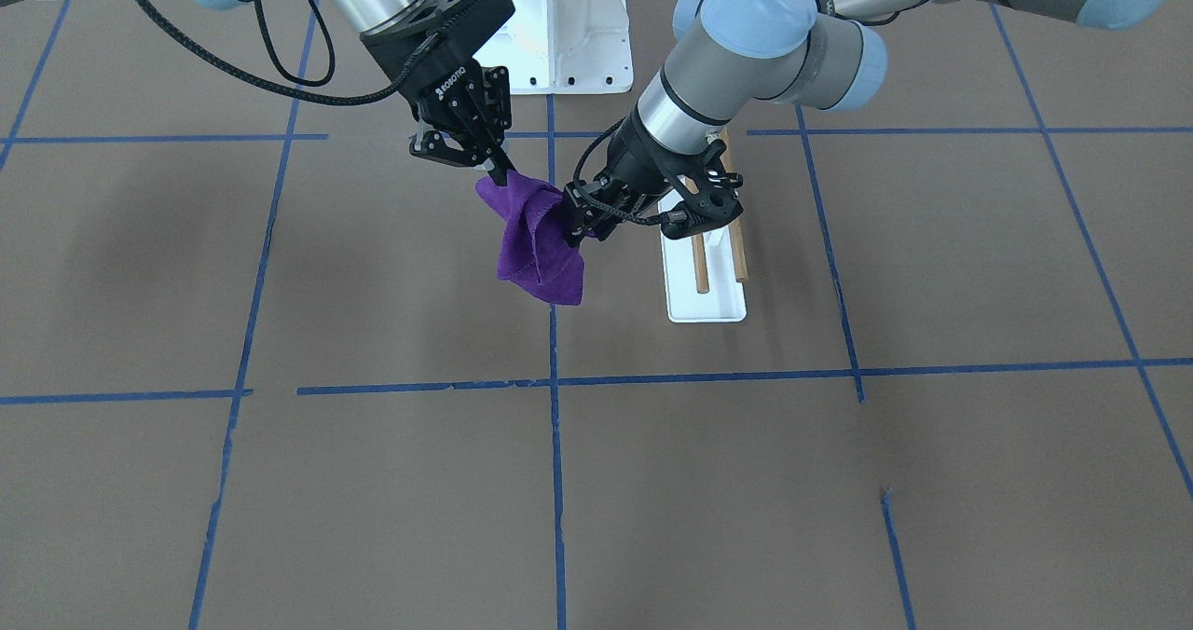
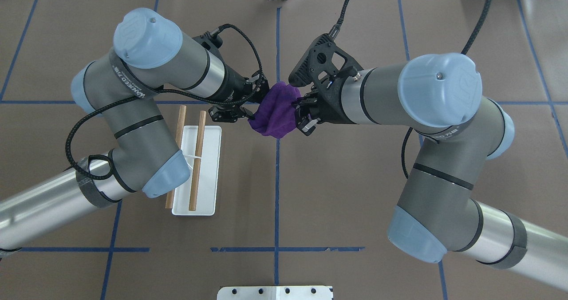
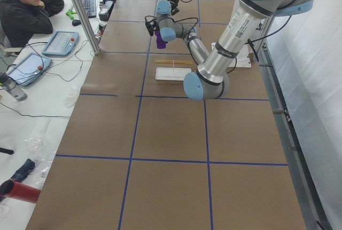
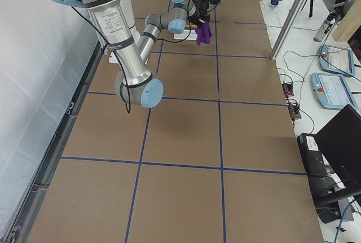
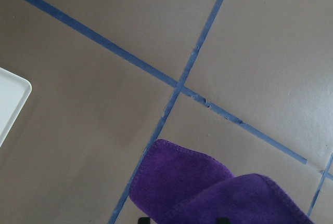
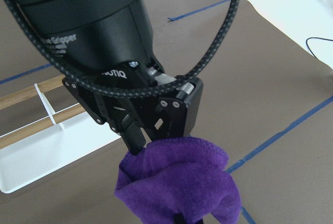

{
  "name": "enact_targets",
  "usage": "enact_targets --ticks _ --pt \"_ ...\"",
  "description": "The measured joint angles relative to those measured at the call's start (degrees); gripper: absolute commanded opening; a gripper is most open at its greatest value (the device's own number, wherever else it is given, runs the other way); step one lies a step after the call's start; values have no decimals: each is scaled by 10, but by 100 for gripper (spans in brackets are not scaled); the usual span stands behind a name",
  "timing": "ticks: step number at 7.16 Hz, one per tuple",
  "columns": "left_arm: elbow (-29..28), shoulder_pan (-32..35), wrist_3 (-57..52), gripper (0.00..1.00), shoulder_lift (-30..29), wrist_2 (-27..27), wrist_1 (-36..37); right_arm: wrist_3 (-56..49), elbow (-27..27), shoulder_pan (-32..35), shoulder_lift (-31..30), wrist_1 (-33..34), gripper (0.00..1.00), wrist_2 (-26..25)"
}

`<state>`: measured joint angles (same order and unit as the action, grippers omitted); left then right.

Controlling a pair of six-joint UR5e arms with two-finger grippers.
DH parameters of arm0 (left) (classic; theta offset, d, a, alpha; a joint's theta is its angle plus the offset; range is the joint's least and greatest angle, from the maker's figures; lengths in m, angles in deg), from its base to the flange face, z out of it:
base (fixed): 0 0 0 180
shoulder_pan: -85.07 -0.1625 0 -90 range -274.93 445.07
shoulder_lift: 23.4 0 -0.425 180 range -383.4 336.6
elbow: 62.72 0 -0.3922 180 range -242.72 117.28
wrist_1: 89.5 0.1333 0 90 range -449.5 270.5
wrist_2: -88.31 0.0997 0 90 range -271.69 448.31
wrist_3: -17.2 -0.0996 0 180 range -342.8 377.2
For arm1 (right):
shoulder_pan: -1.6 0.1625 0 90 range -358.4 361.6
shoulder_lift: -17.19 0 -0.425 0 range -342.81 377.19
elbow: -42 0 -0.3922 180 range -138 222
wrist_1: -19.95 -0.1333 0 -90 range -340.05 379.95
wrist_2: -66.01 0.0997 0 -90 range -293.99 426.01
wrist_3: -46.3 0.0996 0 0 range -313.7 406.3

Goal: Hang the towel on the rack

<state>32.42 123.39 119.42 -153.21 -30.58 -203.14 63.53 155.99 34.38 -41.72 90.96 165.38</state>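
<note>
Pincer check first: confirm the left pincer (image 1: 576,220) still closing on the right-hand edge of the towel (image 1: 536,248), and the right pincer (image 1: 499,175) clamped shut on its top-left corner, as read in the front view.

Locate the towel at frame centre: bunched, hanging clear of the desk (image 1: 373,481), just left of the rack (image 1: 706,306) and not yet over either of the rods (image 1: 699,267).

Locate the rack at centre-right: white base flat on the desk, rods parallel, upper part hidden under the left wrist (image 1: 666,113).

Hazards, as judged from this position:
- Expect a wadded landing if carried across as is. Cause: too little spread between the two grips, so likely to slide off a rod.
- Guard against knocking the rack. Cause: left wrist low over a stand that looks light and easy to shift or tip.
- Keep the pincers from colliding. Cause: close together, with only cloth between.
- Avoid an early one-sided release. Cause: likely swing of the cloth down onto the desk.
</note>
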Motion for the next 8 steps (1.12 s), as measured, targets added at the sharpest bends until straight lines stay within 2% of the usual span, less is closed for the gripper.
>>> enact_targets --ticks 1,2,3,8 --pt "2 0 0 49 0 -1 0 0 0 0 0 0 0 -2" --pt "4 -1 0 12 1 -1 1 0 0 0 0 0 0 -4" --pt "6 -1 0 0 1 -1 2 0 0 -1 0 0 0 -6" --pt "8 -1 -1 0 2 0 5 1 0 0 0 0 1 -8"
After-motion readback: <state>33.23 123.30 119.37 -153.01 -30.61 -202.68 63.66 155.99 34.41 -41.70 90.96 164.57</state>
